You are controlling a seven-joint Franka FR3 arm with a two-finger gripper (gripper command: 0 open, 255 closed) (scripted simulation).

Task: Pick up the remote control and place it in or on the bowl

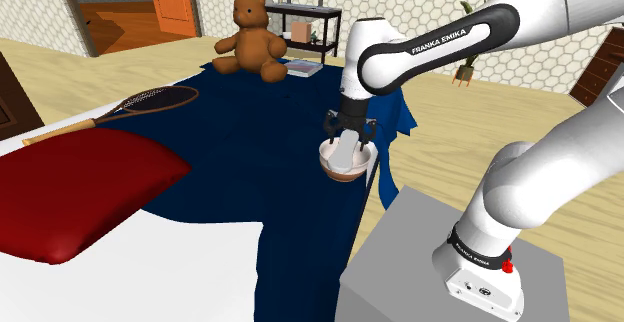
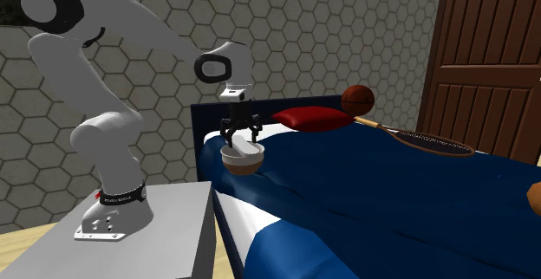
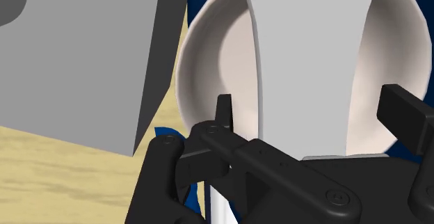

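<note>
A white bowl (image 1: 326,156) with a brown base stands on the blue bedcover near the bed's edge, close to the stand. A pale grey remote control (image 1: 346,152) stands on end inside it, leaning against the rim. My black gripper (image 1: 349,133) hangs directly over the bowl, open, its fingers on either side of the remote's upper part. In the wrist view the remote (image 3: 313,62) rises out of the bowl (image 3: 202,56) between the left finger (image 3: 223,111) and the right finger (image 3: 403,115), with a small gap showing on each side. The second exterior view has the gripper (image 2: 242,137) just above the bowl (image 2: 243,163).
The grey stand (image 1: 420,260) sits right beside the bowl. On the blue bedcover (image 1: 250,140) are a brown teddy bear (image 1: 250,38), a book (image 1: 303,68), a tennis racket (image 1: 140,102) and a red pillow (image 1: 70,195). A basketball (image 2: 357,100) lies behind the pillow.
</note>
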